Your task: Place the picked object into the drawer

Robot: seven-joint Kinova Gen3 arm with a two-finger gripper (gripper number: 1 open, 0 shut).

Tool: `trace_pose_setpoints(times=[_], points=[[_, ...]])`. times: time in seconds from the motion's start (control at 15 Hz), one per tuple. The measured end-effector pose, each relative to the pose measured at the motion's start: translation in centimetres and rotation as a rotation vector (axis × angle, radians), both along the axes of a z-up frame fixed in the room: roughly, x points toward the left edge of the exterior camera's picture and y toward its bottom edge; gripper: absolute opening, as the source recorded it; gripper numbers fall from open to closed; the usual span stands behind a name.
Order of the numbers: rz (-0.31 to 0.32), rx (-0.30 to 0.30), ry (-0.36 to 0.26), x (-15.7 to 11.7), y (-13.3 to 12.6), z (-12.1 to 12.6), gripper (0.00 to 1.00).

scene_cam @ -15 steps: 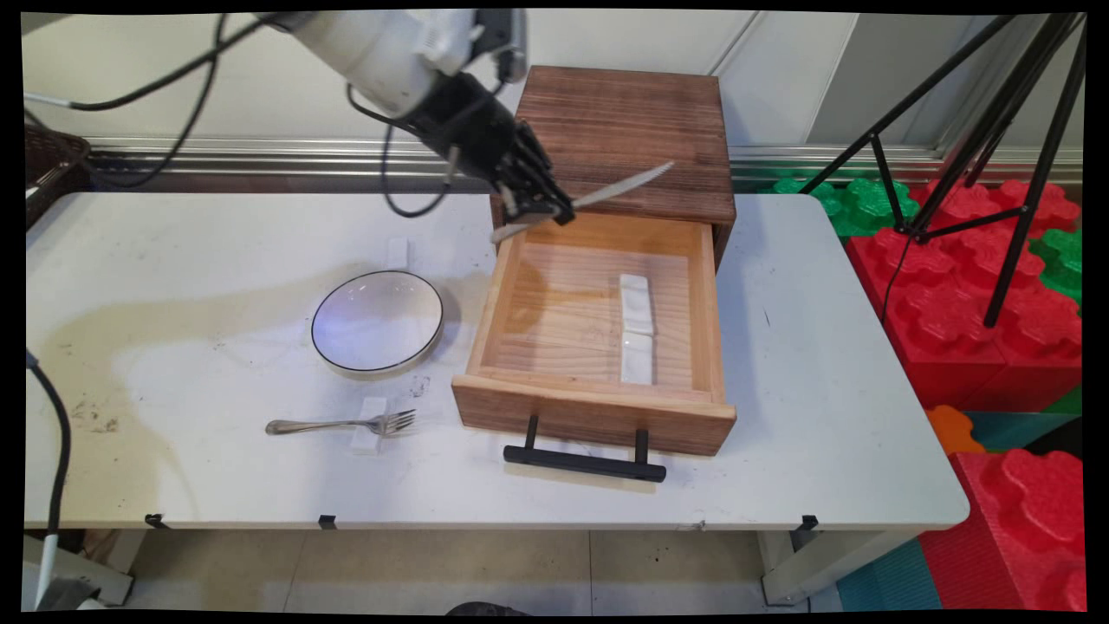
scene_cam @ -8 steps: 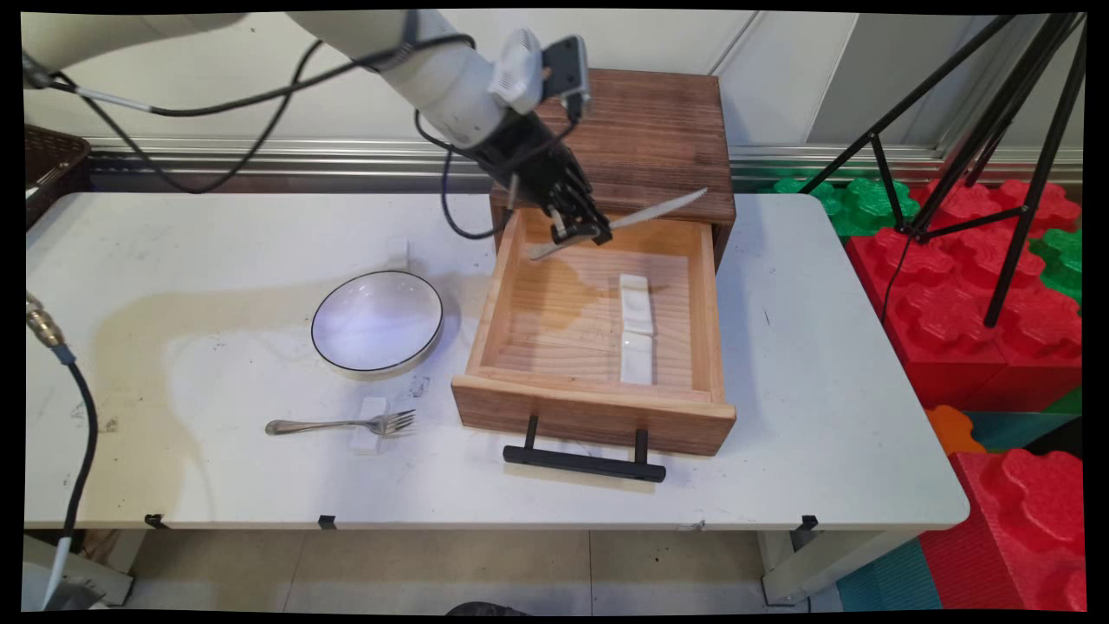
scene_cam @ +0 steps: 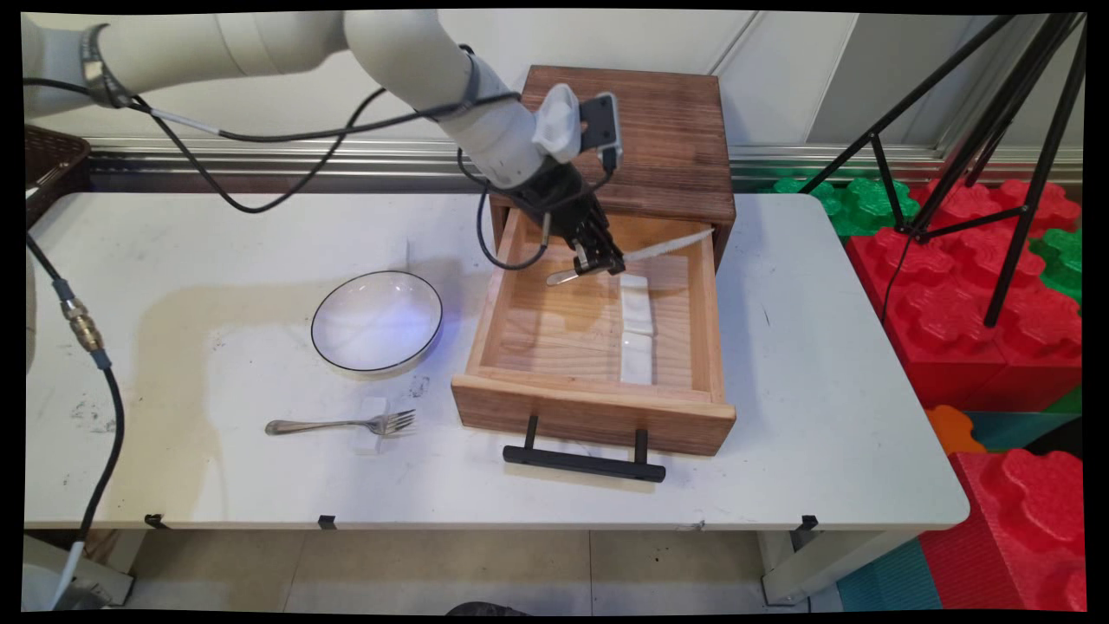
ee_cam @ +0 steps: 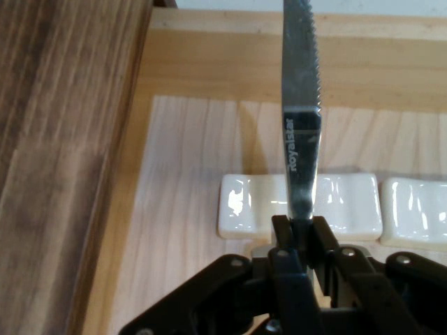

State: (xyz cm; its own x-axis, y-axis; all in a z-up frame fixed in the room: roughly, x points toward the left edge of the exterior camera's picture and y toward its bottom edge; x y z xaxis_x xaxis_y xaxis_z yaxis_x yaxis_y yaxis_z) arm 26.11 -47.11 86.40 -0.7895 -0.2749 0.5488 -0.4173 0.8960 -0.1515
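Overhead front view; hand close-up; both show drawer (scene_cam: 598, 334)

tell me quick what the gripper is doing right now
Gripper: closed on the knife, holding it above the white rests in the open drawer.

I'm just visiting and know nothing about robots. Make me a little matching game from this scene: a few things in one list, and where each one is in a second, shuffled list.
Things:
1. serrated silver table knife
2. silver metal fork
3. round white bowl with a dark rim
4. two white ceramic cutlery rests

Places:
A. lying end to end on the floor of the open wooden drawer
B. clamped in the black end effector above the drawer
C. on the white table, left of the drawer
D. on the table, tines propped on a small white rest

Pairs: 1-B, 2-D, 3-C, 4-A
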Motion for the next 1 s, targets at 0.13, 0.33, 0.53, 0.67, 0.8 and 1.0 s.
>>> trace_pose_setpoints(times=[0.13, 0.33, 0.53, 0.67, 0.8, 1.0], points=[[-0.001, 0.01, -0.01, -0.2, -0.4, -1.1, 0.0], [-0.007, 0.023, -0.022, -0.4, -0.7, -2.3, 0.0], [-0.012, 0.035, -0.033, -0.6, -0.8, -3.5, 0.0], [-0.014, 0.041, -0.04, -0.6, -0.9, -4.1, 0.0], [-0.016, 0.045, -0.045, -0.6, -1.0, -4.5, 0.0], [-0.014, 0.052, -0.054, -0.5, -1.2, -5.0, 0.0]])
